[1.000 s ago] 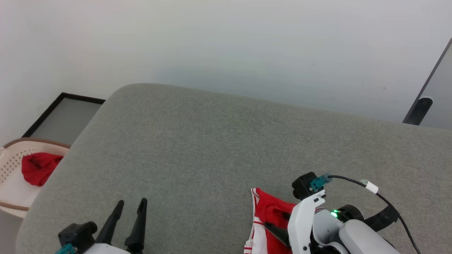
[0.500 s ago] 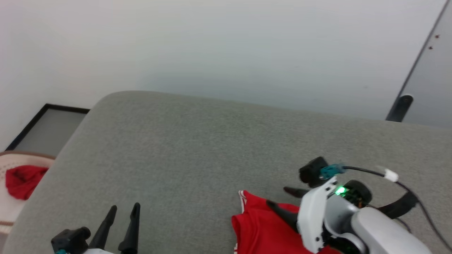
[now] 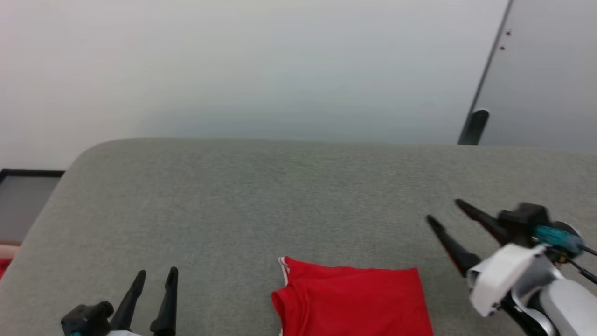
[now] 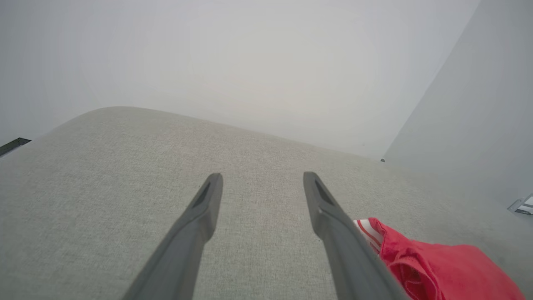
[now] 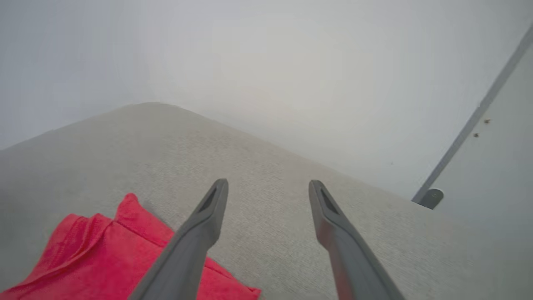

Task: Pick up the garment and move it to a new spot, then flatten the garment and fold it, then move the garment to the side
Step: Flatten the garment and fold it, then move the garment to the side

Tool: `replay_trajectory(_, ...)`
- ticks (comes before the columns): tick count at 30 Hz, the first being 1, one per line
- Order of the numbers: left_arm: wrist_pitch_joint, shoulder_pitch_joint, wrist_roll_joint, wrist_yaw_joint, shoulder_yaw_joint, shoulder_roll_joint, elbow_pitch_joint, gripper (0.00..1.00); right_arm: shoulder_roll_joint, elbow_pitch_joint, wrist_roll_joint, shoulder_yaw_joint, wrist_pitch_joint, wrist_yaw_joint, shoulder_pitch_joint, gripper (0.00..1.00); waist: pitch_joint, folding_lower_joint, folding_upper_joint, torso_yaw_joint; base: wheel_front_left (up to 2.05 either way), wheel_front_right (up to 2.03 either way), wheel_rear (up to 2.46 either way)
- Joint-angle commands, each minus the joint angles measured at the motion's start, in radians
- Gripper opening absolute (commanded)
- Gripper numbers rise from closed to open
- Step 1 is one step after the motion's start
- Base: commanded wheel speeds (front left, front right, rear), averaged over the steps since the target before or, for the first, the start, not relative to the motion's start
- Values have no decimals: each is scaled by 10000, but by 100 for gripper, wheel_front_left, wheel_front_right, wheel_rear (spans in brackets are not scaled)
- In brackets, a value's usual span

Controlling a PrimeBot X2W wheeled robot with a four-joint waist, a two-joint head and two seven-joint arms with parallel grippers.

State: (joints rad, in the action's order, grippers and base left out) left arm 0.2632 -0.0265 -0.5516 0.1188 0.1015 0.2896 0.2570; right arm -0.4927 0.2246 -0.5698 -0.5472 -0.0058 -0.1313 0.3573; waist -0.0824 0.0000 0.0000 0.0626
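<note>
Here, my left gripper [image 3: 157, 271] and right gripper [image 3: 444, 210] both stand wide apart, empty; between them the folded red jersey [image 3: 350, 298] (striped trim [image 3: 282, 267] at its left corner) lies flat on the grey cushion [image 3: 261, 196], pale wall [image 3: 233, 70] beyond.

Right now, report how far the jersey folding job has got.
Done: the red jersey lies folded in a compact rectangle on the grey upholstered surface. In hand: nothing; the left jaws and right jaws stand open, both apart from the cloth. Left: moving it to the side, unless this spot already counts; I cannot tell.
</note>
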Motion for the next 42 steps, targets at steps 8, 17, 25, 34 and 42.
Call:
replay_trajectory(8, 6, -119, 482, -2, -308, -136, -129, 100, 107, 352, 820, 1726, -1643, 12, -1564, 100, 75, 0, 0, -623, 0, 0, 0)
replay_trajectory(17, 6, -214, 812, 46, -668, -207, -214, 100, 510, 269, 1362, 3165, -2240, 12, -2717, 100, 104, 0, 0, -738, 0, 0, 0)
replay_trajectory(25, 6, -251, 1131, 93, -983, -328, -194, 100, 830, 2, 1693, 3713, -2278, 12, -3180, 100, 124, 0, 0, -732, 0, 0, 0)
replay_trajectory(34, 6, -169, 1420, 111, -1115, -472, -153, 100, 1020, -126, 1811, 3905, -2153, 12, -3351, 100, 96, 0, 0, -677, 0, 0, 0)
replay_trajectory(42, 7, -76, 1658, 127, -1210, -528, -199, 100, 1099, -177, 1858, 3964, -2067, 12, -3453, 100, 71, 0, 0, -578, 0, 0, 0)
